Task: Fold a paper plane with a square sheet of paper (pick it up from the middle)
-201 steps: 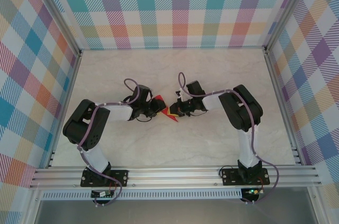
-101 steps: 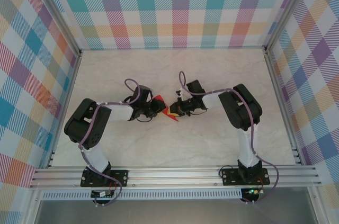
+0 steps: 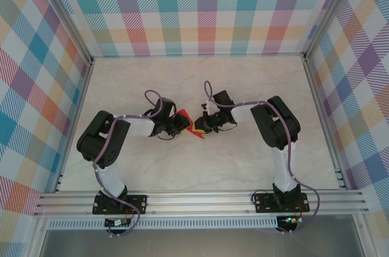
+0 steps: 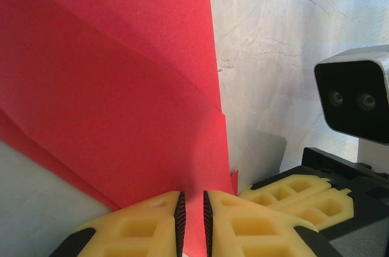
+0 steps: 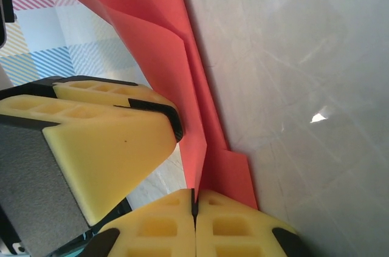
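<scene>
Left claw [image 3: 181, 124] is part shut: two yellow fingers with black pads are drawn nearly together, and a sheet of thin bright red paper [image 3: 196, 133] shows through the gap between them. From the left wrist, that claw [image 4: 194, 205] sits at the bottom of the view. The paper [image 4: 121, 87] fans up and away from it in several overlapping layers, with long diagonal creases and a straight edge on the right.

Right claw [image 3: 203, 126] comes in from the other side, tip to tip with the left one, right in the middle of the pale marbled bench [image 3: 243, 87]. On the right wrist view its claw [image 5: 196, 199] is closed tight, fingertips pressed flat together, with the red paper [image 5: 152, 20] running straight into the seam. A small red flap pokes out just beside the right-hand fingertip. One of the left claw's fingers [image 5: 91, 147] looms large just to the left of the sheet, very near.

So both claws are at the same folded sheet, close beside each other, but only the right one is gripping it, and the paper spreads between and above them. The left wrist view also shows one of the right claw's fingers [image 4: 298, 193], with the black-and-grey wrist camera [image 4: 355, 96] above it over the bench [image 4: 273, 38]. Whether the sheet's lower edge touches the bench, I cannot tell. Colourful checked walls [image 3: 206, 8] ring the scene.
</scene>
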